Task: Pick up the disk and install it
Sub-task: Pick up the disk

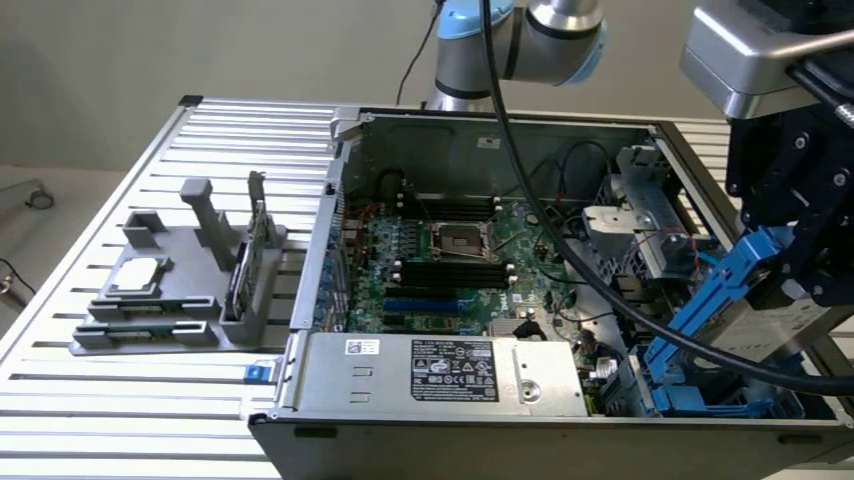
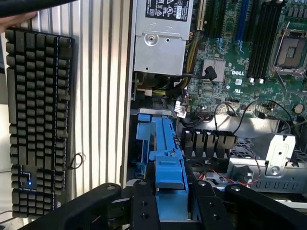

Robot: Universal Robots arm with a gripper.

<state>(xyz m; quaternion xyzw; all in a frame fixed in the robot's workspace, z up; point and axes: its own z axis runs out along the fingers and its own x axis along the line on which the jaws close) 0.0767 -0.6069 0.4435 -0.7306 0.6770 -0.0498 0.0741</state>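
The disk (image 1: 797,318) is hanging tilted over the case's (image 1: 534,121) bay (image 1: 683,396), your hand (image 2: 170,194) clamping its blue frame; square it before lowering.

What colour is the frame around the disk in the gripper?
Blue. The frame around the disk, held in the gripper, shows best in the wrist view.

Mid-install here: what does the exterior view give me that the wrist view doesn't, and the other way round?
The exterior view adds the grey holder at the exterior view's left, with a small square chip lying on it and a narrow card standing in it. The wrist view adds a black keyboard on the slatted table beside the case. Both show the gripper closed on the disk by its blue carrier, above the open case, plus the motherboard and the labelled power supply.
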